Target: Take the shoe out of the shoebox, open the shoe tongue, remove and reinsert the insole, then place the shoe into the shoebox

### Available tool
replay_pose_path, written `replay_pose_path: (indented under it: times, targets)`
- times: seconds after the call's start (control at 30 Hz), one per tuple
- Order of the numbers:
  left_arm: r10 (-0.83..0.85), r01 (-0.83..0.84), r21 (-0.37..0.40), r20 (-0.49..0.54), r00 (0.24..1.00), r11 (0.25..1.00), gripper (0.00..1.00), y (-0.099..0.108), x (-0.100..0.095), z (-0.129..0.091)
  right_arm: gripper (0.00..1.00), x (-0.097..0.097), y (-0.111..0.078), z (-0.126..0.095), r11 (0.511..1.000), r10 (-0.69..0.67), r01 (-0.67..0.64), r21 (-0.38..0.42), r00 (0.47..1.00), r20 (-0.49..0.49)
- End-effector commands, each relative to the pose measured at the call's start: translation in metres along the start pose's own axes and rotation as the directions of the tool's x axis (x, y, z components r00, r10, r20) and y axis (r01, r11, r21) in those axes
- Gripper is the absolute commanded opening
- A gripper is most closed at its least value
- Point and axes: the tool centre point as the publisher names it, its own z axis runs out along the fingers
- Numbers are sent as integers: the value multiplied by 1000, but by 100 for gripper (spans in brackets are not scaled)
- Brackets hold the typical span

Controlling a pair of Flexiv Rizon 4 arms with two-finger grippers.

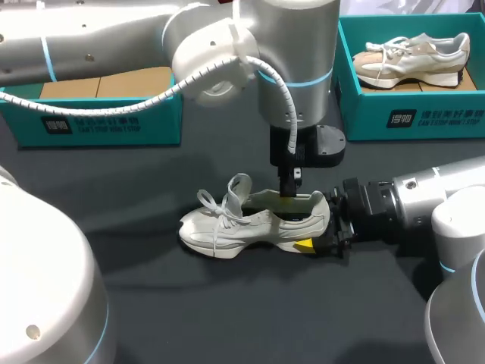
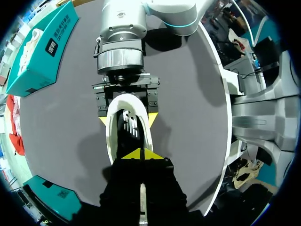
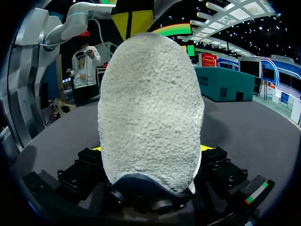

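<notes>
A cream-white sneaker (image 1: pixel 227 227) lies on its sole on the dark table, toe to the left, laces loose and tongue pulled up. My right gripper (image 1: pixel 320 231) comes in from the right and is shut on its heel, one yellow tip on each side (image 2: pixel 127 118). In the right wrist view the rough heel (image 3: pixel 150 103) fills the space between the fingers. My left gripper (image 1: pixel 288 194) hangs straight down above the shoe's mouth, its yellow tips pressed together (image 2: pixel 140 154) over the printed insole (image 2: pixel 130 125). I cannot see anything between those tips.
A teal shoebox (image 1: pixel 98 117) stands at the back left. A second teal box (image 1: pixel 409 114) at the back right holds another pale sneaker (image 1: pixel 413 57). The left arm's big elbow (image 1: pixel 227 53) hangs over the table's middle.
</notes>
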Motion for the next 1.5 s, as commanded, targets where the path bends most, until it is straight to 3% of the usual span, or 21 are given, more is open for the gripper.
replay_pose_path:
  times: [0.03, 0.23, 0.43, 0.67, 1.2, 1.5]
  targets:
    - [0, 0, -22, -3, 1000, 1000, 0, -9, -3, 3, 0, 0, -1, 1, 1000, 1, -1, 4, 1000, 1]
    - [0, 0, -22, -3, 1000, 1000, 0, -9, -3, 3, 0, 0, -1, 1, 1000, 1, -1, 4, 1000, 1]
    - [40, -39, 16, -28, 999, 999, 0, -18, -7, 35, 0, 0, -1, 1, 1000, 1, -1, 4, 1000, 1]
    - [30, -29, 34, -31, 999, 999, 0, -18, -12, 49, 0, 0, -1, 1, 1000, 1, -1, 4, 1000, 1]
    - [16, -19, -23, -116, 993, 1000, 0, -1, -17, 81, 0, 0, -1, 1, 1000, 1, -1, 4, 1000, 1]
    - [78, -83, -27, -139, 987, 996, 0, 10, -8, 82, 0, 0, -1, 1, 1000, 1, -1, 4, 1000, 1]
